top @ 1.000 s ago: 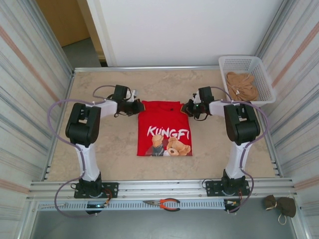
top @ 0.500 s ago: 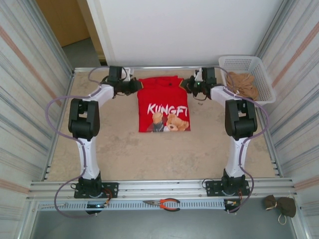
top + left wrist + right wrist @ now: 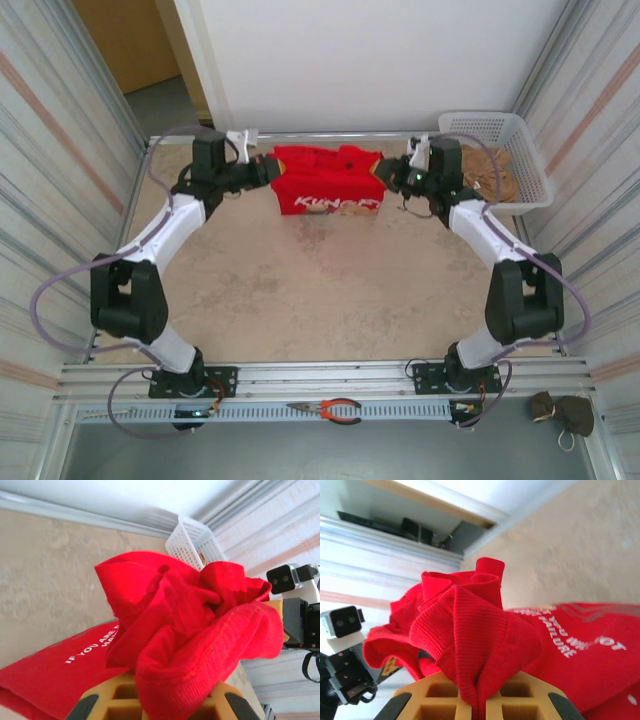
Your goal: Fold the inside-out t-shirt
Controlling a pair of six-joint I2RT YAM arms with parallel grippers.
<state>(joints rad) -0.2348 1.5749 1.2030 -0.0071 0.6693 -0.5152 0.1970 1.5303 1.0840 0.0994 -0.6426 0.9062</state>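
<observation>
Spanning the far edge of the counter, top view: the right-side-out t-shirt is strung between the left tool and the right tool, each closed on a top corner. The fold appears half done, with laying flat left. Left wrist view: bunched cloth, small white print. Right wrist view: ribbed edge pinched.

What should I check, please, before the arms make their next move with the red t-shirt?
1. Left gripper shut on the t-shirt: ok, cloth is bunched in its grasp.
2. Right gripper shut on it: ok, likewise.
3. Shirt spread evenly between the grippers: not ok, the upper edge is rumpled.
4. Right arm free of the basket: ok, they only overlap from above.
5. Bare table nearer the bases for laying it down: ok.
</observation>
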